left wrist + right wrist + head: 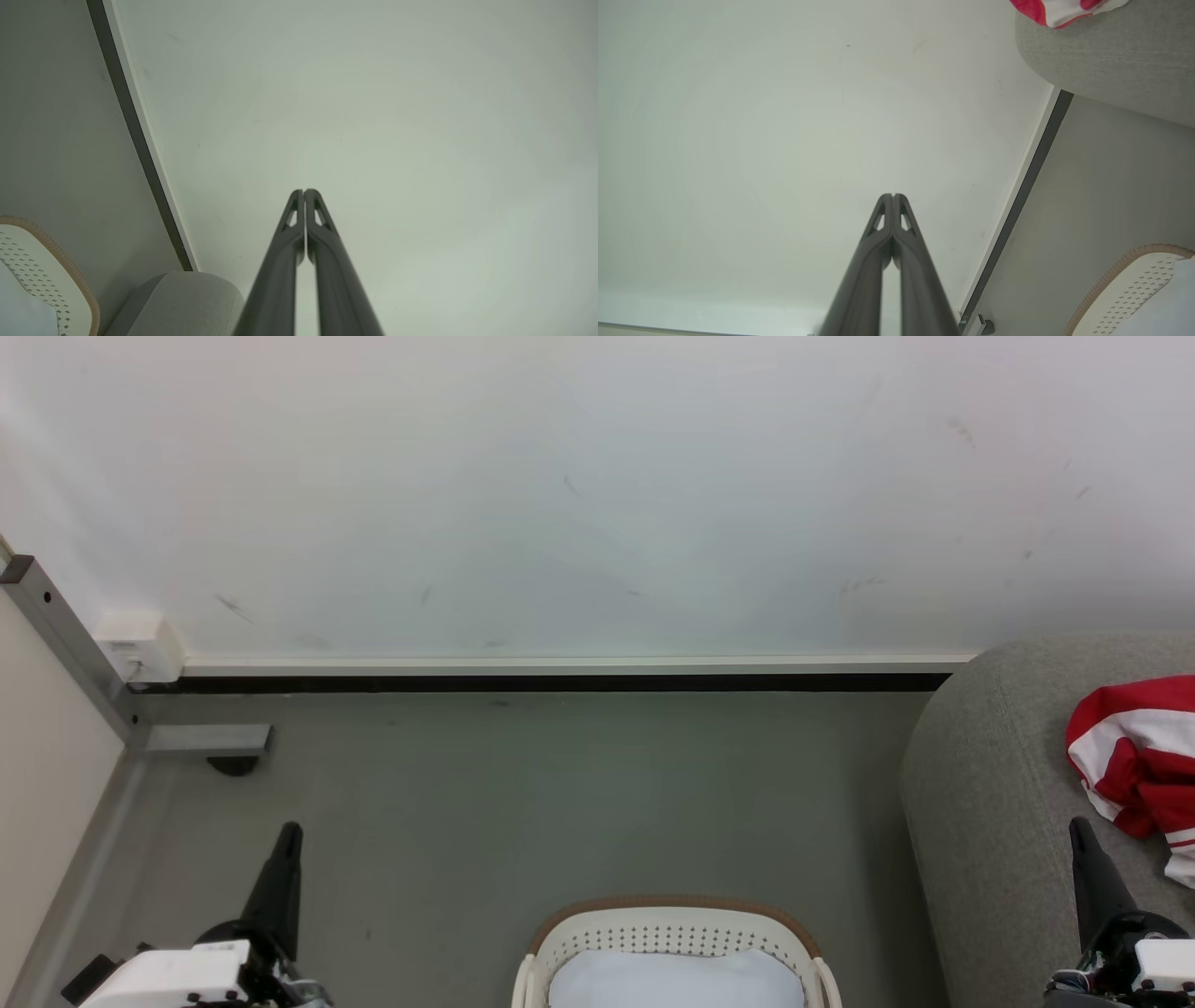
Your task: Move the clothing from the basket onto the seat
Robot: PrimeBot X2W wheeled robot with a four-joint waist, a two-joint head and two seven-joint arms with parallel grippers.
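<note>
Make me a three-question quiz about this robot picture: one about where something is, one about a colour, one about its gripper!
1. Where does the red-and-white clothing lie? A on a table; B on the grey seat; C on a shelf.
2. What colour is the rim of the basket? A tan-brown; B blue; C black.
3. How is the left gripper? A wide open; B shut, empty; C shut on cloth.
Answers: 1 B, it lies on the seat's top. 2 A, a tan-brown band tops the white wall. 3 B, its fingers touch with nothing between.
</note>
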